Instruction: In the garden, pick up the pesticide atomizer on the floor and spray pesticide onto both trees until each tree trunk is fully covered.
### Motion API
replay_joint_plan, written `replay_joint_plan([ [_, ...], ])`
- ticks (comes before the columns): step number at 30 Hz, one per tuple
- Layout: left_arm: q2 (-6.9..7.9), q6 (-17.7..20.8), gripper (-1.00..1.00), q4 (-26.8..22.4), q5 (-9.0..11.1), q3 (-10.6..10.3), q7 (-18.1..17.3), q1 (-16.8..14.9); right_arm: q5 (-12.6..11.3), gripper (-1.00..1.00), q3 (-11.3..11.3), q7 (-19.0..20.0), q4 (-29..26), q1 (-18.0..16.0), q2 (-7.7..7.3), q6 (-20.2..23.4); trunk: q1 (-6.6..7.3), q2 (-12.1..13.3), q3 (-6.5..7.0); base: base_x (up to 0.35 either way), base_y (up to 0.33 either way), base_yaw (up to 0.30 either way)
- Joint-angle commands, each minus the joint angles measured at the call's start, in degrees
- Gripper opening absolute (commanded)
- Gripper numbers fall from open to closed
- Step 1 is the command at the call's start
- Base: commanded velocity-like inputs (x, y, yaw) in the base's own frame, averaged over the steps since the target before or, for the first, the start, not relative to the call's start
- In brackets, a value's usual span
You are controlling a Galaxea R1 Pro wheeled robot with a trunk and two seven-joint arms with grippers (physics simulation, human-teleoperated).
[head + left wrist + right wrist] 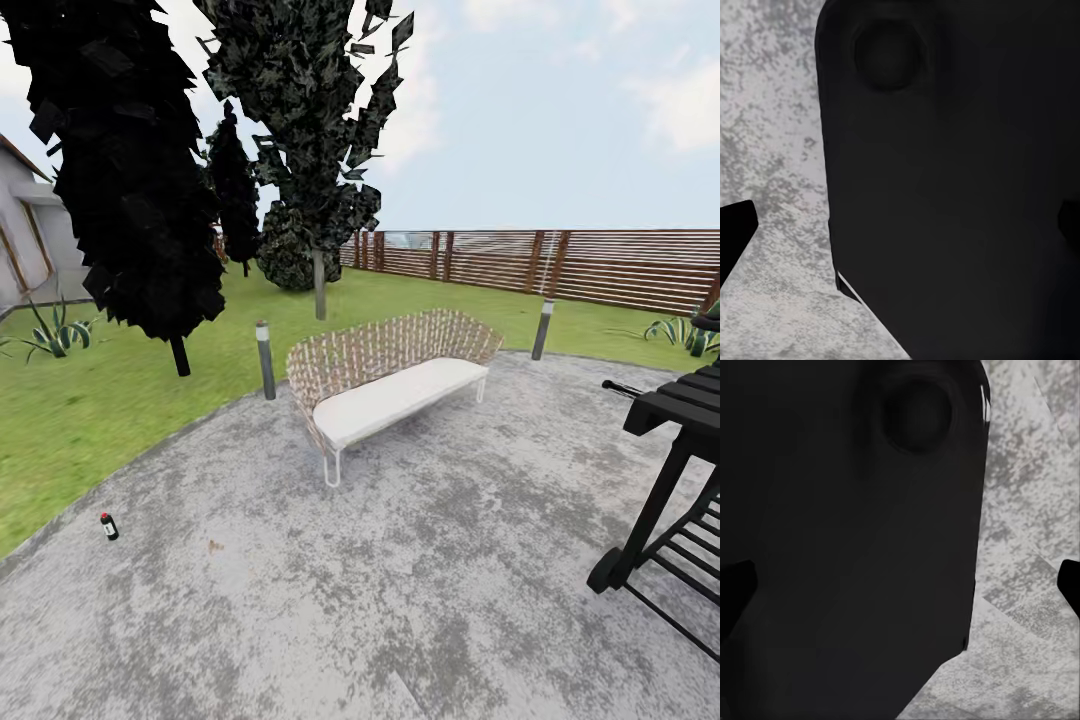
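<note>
The pesticide atomizer (108, 526) stands upright on the grey speckled floor (400, 600), near the paving's curved edge where the grass (90, 400) begins, at the left of the head view and well apart from everything else. Further back on the paving sits a woven bench (390, 375) with a white cushion, flanked by two thin grey posts, one just beside its left end (265, 360) and one off to its right (542, 328). Behind the bench two trees rise from the lawn: the nearer one (130, 170) at the left with a dark leaf mass and a short stretch of trunk (180, 356) showing below it, and a farther one (300, 120) with a pale trunk (320, 285). A brown slatted fence (560, 265) closes the garden at the back, and a black frame (680, 480) stands at the right edge. In both wrist views a large dark robot part blocks most of the picture above speckled concrete (772, 150) (1035, 525), with dark finger tips at the side edges, each pair set wide apart and holding nothing.
</note>
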State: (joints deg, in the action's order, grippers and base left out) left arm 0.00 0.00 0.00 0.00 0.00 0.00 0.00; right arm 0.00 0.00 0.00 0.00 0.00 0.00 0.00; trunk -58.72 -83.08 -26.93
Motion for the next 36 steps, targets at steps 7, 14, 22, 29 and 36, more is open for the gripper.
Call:
replay_joint_plan([
  [7,-0.26,-0.1,1.00,0.1,0.1,-0.3,-0.4,0.0,0.0,1.00,0.1,0.5,-0.6,0.2,0.64,-0.1,-0.01,0.0,0.00,0.000,0.000,0.000],
  [14,-0.34,0.0,1.00,0.1,0.2,-0.2,-0.4,0.0,0.1,1.00,0.2,0.4,-2.9,-0.7,2.30,-1.0,-0.01,0.0,0.00,0.000,0.000,0.000],
  [22,-0.23,-0.1,1.00,-0.2,0.2,-0.3,-0.3,-0.1,0.1,1.00,0.1,0.2,-5.5,-0.8,1.80,-3.4,-0.01,0.0,0.00,0.000,0.000,0.000],
  [29,0.22,-2.2,1.00,-1.2,0.1,-0.4,0.0,-1.5,0.1,1.00,-0.3,0.2,-7.3,-0.8,-0.15,-5.6,-0.01,0.0,0.00,0.000,0.000,0.000],
  [36,0.14,-17.1,1.00,-16.0,0.2,-0.5,-0.3,-2.1,-0.1,1.00,-0.3,0.2,-29.9,-1.0,-4.36,-12.0,-0.01,0.0,0.00,0.000,0.000,0.000],
])
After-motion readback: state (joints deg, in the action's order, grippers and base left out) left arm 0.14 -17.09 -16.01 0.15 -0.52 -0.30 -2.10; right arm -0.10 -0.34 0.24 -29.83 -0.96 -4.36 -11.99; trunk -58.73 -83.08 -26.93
